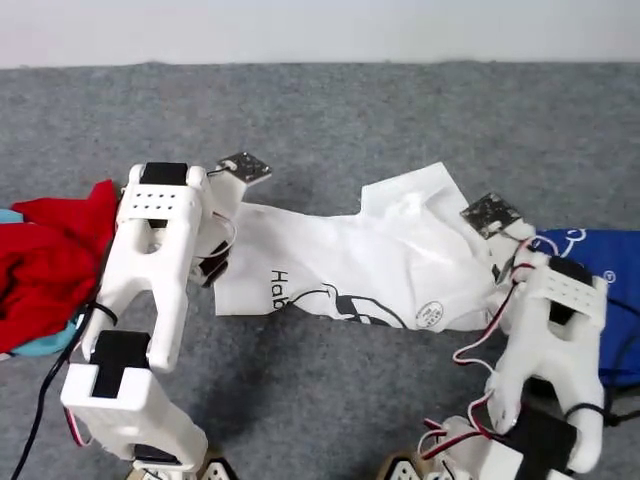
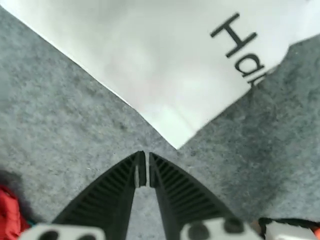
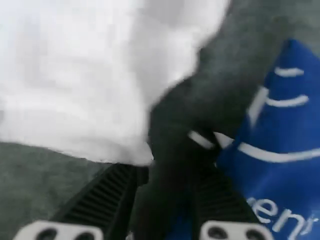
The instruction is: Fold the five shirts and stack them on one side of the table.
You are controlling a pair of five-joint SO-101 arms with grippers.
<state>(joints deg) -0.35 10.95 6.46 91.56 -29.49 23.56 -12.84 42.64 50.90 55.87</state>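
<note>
At the far left of the grey counter [image 1: 330,130] a red shirt [image 1: 50,255] lies crumpled, cut off by the edge of the high view. A strip of teal cloth [image 1: 40,345] shows under it, too little for me to say what it is. My left arm [image 1: 150,290] stands just beside that heap and covers part of it. My left tool [image 2: 143,159] has its fingers pressed together on nothing, its tips near the bare counter just short of a corner of the white shirt [image 1: 370,260], not touching it. That shirt lies spread and wrinkled across the middle, print upward, between my two arms. My right tool [image 3: 170,175] sits at its right edge with the fingers apart. The white hem lies against one finger [image 3: 110,195], and the blue shirt [image 1: 600,270] is close by the other. The gap between them is dark and blurred, so I cannot tell whether any cloth lies in it. My right arm [image 1: 550,340] hides part of the blue shirt, which runs off the right edge.
</note>
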